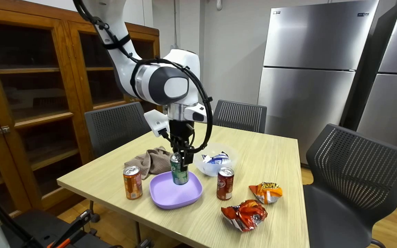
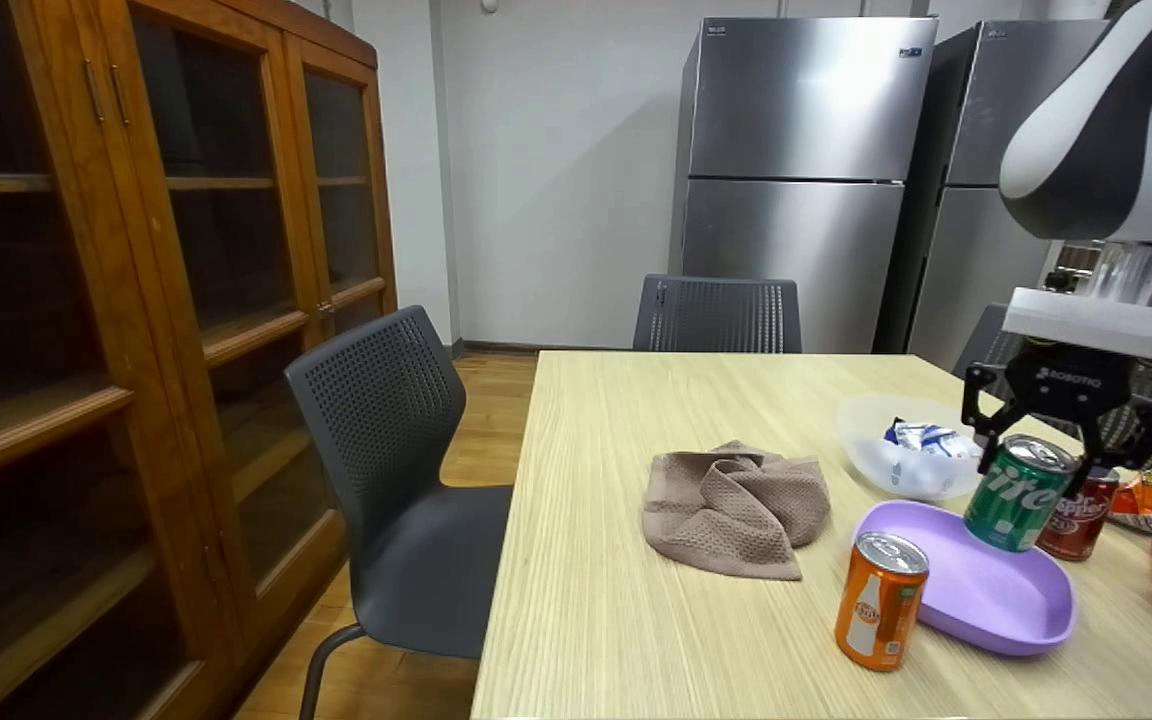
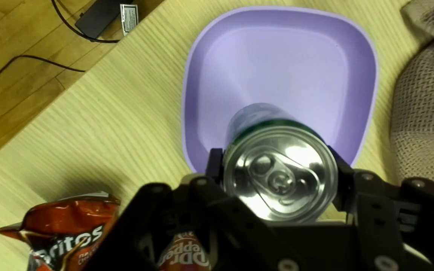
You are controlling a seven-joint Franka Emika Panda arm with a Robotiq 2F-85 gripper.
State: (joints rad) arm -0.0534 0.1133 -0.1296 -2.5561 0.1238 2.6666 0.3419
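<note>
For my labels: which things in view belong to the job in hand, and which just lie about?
In the job, apparently: gripper; green can it grips; purple plate under that can.

Probably just lying about: orange can; red can; cloth; bowl; blue packet inside; orange bag; red bag.

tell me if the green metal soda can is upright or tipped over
Upright: the black two-fingered gripper holds the can, its silver lid on top.
</note>
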